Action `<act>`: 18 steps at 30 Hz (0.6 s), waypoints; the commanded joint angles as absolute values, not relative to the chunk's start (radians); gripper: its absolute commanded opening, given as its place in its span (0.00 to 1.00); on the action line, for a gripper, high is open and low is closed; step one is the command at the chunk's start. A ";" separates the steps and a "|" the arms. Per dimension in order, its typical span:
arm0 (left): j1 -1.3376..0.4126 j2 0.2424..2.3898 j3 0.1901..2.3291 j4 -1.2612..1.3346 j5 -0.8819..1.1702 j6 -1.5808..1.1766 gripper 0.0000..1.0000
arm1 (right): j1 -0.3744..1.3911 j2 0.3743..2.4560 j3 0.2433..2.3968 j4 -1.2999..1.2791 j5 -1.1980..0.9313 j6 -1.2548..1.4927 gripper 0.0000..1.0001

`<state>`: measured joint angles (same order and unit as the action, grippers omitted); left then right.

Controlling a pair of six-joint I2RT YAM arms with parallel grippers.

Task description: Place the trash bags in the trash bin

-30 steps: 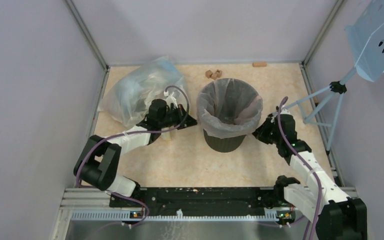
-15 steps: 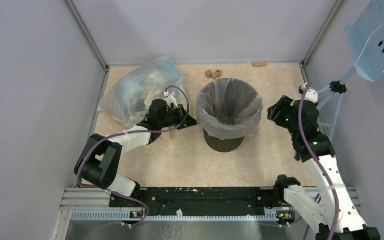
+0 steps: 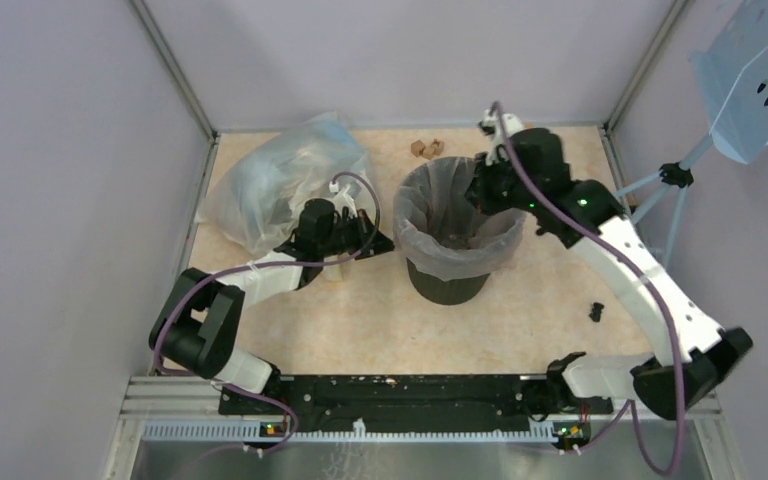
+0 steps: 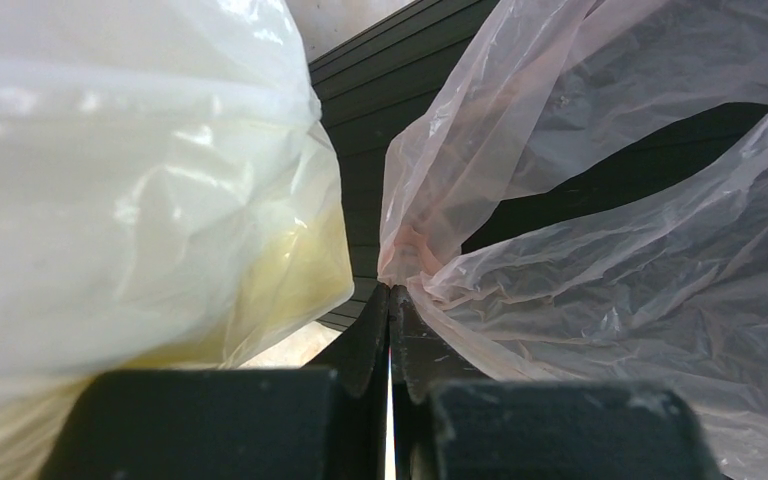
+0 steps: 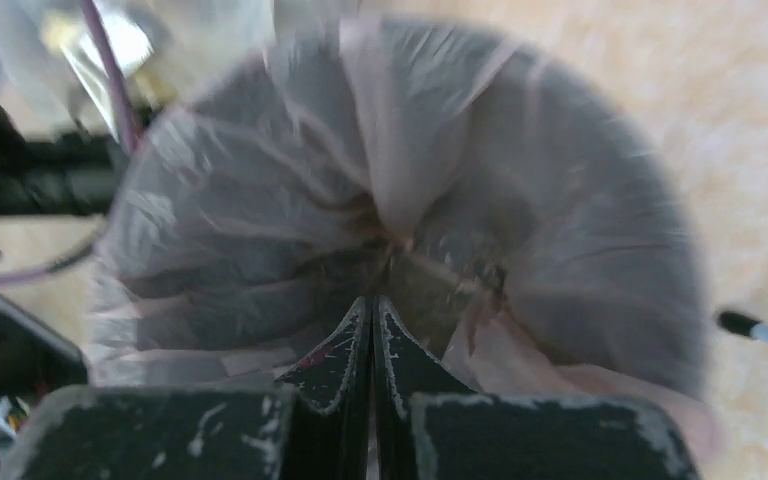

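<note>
The trash bin stands mid-floor, black and ribbed, lined with a pale pink trash bag folded over its rim. My left gripper is at the bin's left rim, shut on the bag's edge. In the left wrist view the fingertips pinch a gathered fold of pink film against the bin's ribbed side. My right gripper hovers over the bin's far right rim. In the blurred right wrist view it is shut with nothing seen between the fingers, above the lined bin.
A large clear bag full of stuff lies at the back left, pale yellowish in the left wrist view. Small wooden blocks lie at the back. A blue perforated stand is at the right. A small black piece lies right of the bin.
My right arm has swung from the bin's right side up and over to its far rim. A small black piece now shows on the floor. The left arm has not moved.
</note>
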<state>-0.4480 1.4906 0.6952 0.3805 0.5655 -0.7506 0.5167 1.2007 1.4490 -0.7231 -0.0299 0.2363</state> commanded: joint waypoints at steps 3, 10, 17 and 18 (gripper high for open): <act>-0.460 1.502 0.709 0.393 0.552 -0.708 0.00 | 0.610 1.361 1.459 -0.856 -0.039 0.131 0.00; -0.465 1.540 0.719 0.389 0.549 -0.692 0.00 | 0.635 1.465 1.418 -0.888 -0.056 0.057 0.00; -0.466 1.549 0.735 0.379 0.548 -0.684 0.00 | 0.639 1.509 1.347 -0.864 -0.087 0.028 0.00; -0.465 1.547 0.739 0.377 0.549 -0.684 0.00 | 0.640 1.521 1.345 -0.865 -0.092 0.027 0.00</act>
